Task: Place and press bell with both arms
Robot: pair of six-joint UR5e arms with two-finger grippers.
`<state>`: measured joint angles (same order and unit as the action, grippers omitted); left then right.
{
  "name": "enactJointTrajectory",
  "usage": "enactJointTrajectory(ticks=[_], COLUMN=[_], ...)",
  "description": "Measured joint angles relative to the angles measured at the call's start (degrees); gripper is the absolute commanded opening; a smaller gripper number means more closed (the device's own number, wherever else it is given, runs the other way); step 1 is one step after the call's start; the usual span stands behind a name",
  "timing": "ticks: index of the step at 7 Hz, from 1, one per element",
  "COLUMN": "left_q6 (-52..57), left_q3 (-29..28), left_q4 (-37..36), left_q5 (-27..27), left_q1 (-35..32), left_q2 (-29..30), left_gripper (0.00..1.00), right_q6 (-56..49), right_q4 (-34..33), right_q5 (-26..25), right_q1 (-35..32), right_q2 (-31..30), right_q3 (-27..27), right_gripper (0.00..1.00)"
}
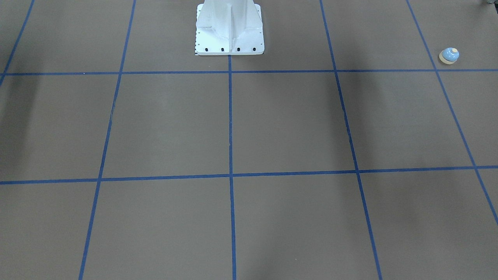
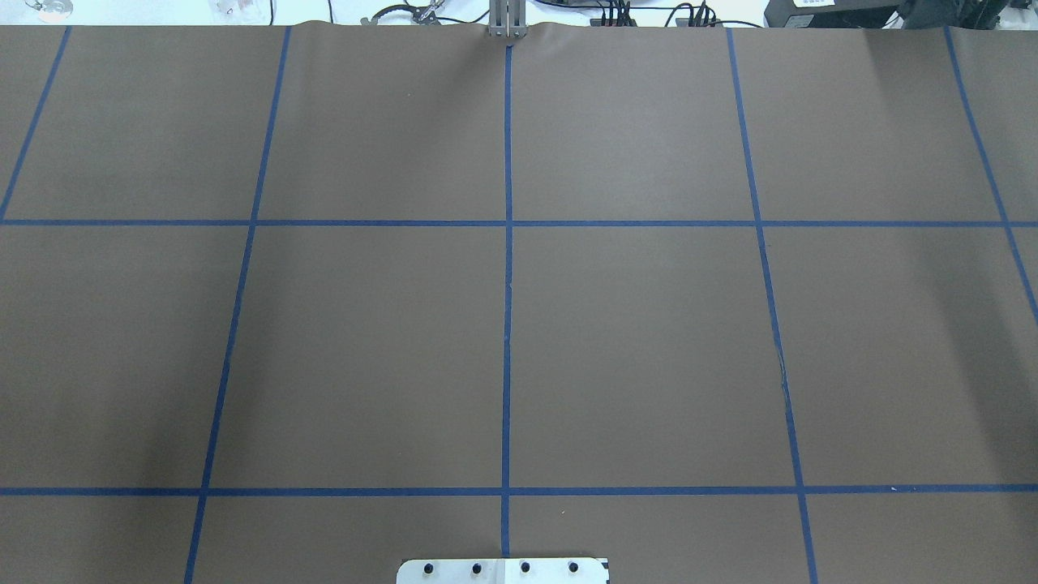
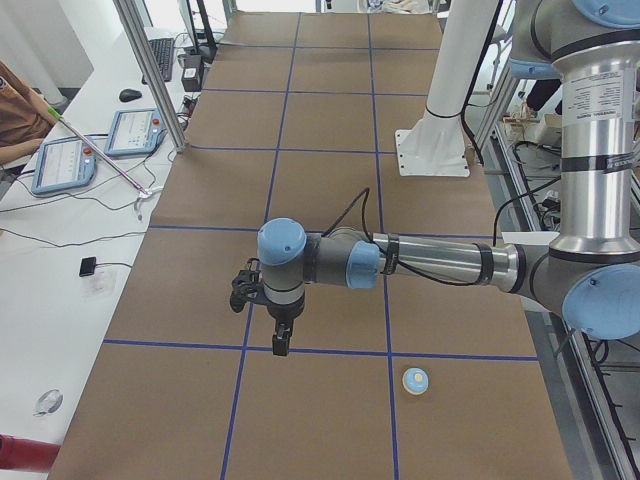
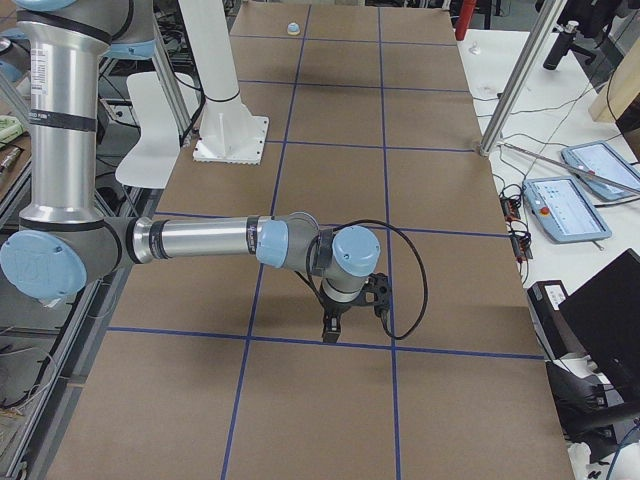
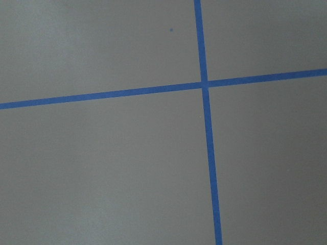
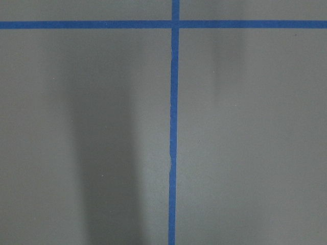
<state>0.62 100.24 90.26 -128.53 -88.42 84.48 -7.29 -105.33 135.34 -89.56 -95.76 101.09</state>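
Left gripper (image 3: 281,345) and right gripper (image 4: 332,335) each hang fingers-down over the surface (image 2: 649,324). Only the side views show them, so I cannot tell whether either is open or closed. On the brown, blue-taped surface the white pedestal (image 1: 229,29) stands at the robot's edge. The bell (image 1: 449,55) sits upright at the left end, near that same edge, well apart from the left gripper. It looks light, rigid and smooth, probably slippery. Grip it low across the dome, just above the disc base (image 1: 443,59) and clear of the button (image 1: 453,50).
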Motion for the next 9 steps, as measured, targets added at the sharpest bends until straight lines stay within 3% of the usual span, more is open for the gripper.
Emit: enactJointTrajectory(ticks=[5,7,9], left_q6=[0.01,-2.63,-16.70], left_q3=[0.95,7.90,18.10], left_q4=[-1.72,-11.30,-20.79], left_q5=[2.18,8.35,14.38], left_q1=[0.18,2.01,8.04], left_q2=[1.20,2.44,2.31], left_gripper=[1.00,1.00,1.00], right_q6=[0.00,0.02,0.14], right_q4=[0.04,0.04,0.04], right_q5=[0.19,-0.03,-0.15], right_q1=[-0.05,-0.20,-0.54], right_q2=[0.26,0.01,-0.20], right_q3=[1.02,2.35,3.85], right_gripper=[1.00,1.00,1.00])
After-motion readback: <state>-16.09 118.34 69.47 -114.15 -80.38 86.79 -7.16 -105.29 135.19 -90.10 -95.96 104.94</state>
